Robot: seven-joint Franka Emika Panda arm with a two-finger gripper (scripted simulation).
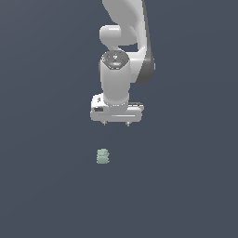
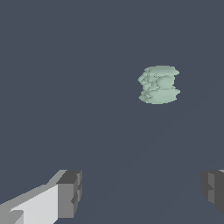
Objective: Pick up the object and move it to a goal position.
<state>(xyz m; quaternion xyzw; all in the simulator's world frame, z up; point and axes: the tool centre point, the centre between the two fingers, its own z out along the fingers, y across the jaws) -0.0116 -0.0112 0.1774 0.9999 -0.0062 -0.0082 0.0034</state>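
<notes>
The object [image 1: 102, 156] is a small pale mint-green lump with ridged, stacked sides, lying on the dark grey floor. It also shows in the wrist view as the object [image 2: 159, 84], apart from both fingers. My gripper [image 1: 116, 123] hangs above the floor, higher in the exterior view than the object and slightly toward that view's right. Its fingers [image 2: 70, 192] stand wide apart, open, with nothing between them.
The white arm [image 1: 123, 51] rises behind the gripper toward the top of the exterior view. A plain dark grey surface [image 1: 46, 186] stretches all around.
</notes>
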